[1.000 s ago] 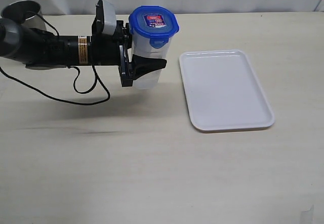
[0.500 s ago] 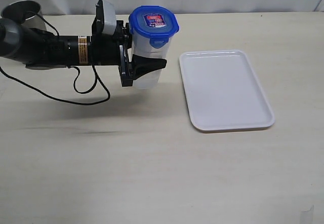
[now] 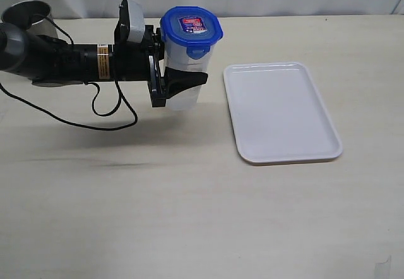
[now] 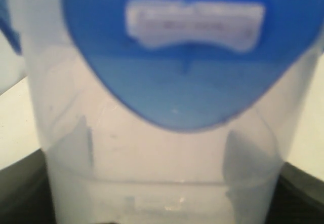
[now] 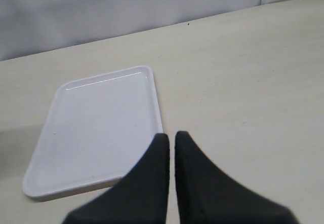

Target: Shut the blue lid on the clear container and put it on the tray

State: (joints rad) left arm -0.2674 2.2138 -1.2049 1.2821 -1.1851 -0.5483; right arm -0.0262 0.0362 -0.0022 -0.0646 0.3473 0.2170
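Blue lid (image 3: 191, 26) sits atop clear container (image 3: 183, 61), seemingly closed. Left gripper (image 3: 189, 76) clamps container's sides. Tray (image 3: 281, 112) bare, beyond its fingertips, apart. Remaining: placing container there. Right gripper (image 5: 171, 140) pinched together, holding nothing.

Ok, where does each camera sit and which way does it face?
Exterior: above the table, looking down on the left arm, left end effector gripping the clear container, blue lid on; tray beside.
Left wrist: on that arm, close against container and lid; dark finger edges show.
Right wrist: on the right arm, facing the tray past the shut right end effector; exterior shares the tray.
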